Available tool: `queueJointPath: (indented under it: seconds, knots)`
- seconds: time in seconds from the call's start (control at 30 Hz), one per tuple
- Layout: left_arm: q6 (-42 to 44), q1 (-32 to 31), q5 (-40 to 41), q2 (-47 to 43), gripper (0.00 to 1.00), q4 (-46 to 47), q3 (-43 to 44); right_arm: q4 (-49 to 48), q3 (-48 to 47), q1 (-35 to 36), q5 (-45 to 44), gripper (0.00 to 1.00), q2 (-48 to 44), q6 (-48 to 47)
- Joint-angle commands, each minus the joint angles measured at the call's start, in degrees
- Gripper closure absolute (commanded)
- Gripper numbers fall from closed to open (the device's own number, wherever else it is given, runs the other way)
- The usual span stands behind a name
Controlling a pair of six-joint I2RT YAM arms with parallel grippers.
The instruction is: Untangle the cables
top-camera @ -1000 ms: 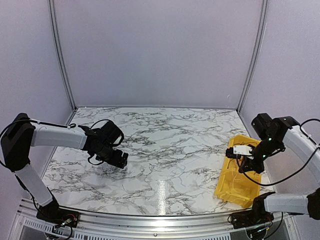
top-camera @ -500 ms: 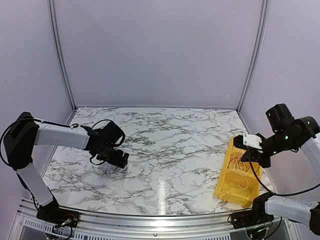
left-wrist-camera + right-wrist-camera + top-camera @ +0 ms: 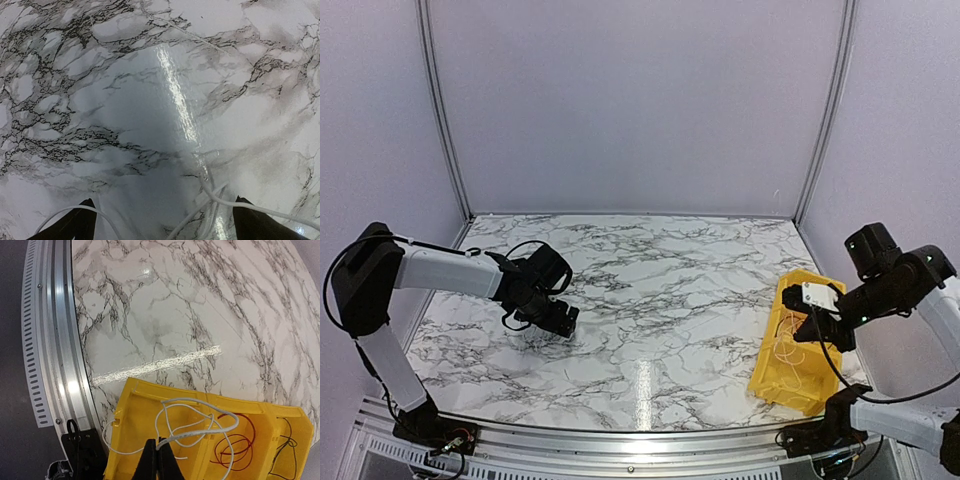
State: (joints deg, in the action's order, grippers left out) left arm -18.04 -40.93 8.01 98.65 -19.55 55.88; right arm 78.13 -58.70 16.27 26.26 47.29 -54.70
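Right arm did the moving: a second ago its wrist sat low over the yellow bin (image 3: 790, 372), then it lifted and swung out, and now it's back down a touch. Left arm barely shifted. Right gripper (image 3: 156, 445) has its fingers pressed together, and the white cable (image 3: 197, 412) runs right up to the tips, so it looks pinched, though the tips hide the actual contact. That cable loops loosely across the near compartment of the bin, with one tail hanging over the wall. A red cable (image 3: 236, 442) is coiled in the next compartment and a thin black cable (image 3: 286, 439) lies in the far one, both apart from the white. Left gripper (image 3: 162, 210) is spread wide and low over the marble table (image 3: 150, 75), straddling some white loops (image 3: 212, 196) that lie on the surface. Nothing is held there. My read on the step: the right arm is putting the white strand into the bin, and the loops on the left are already laid out. Next move probably calls for going down over the bin and opening to let the white cable go, watching that the loop doesn't snag the divider or drag the red coil along. No brand, label or readable writing in any view.
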Motion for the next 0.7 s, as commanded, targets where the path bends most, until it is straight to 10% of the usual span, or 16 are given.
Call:
queueJointPath:
  seconds: [0.0, 0.37, 0.67]
  knots:
    - [-0.38, -0.03, 0.29, 0.28, 0.01, 0.13, 1.34, 0.71, 3.91, 0.57, -4.10, 1.00, 1.67, -1.91]
    - [-0.60, -0.10, -0.15, 0.14, 0.01, 0.25, 1.06, 0.47, 9.35, 0.54, -14.80, 1.00, 8.93, -2.50]
    - [0.51, -0.03, -1.29, -1.00, 0.01, 0.39, 1.34, 0.55, 5.81, 0.51, -19.38, 0.55, 12.31, -2.39]
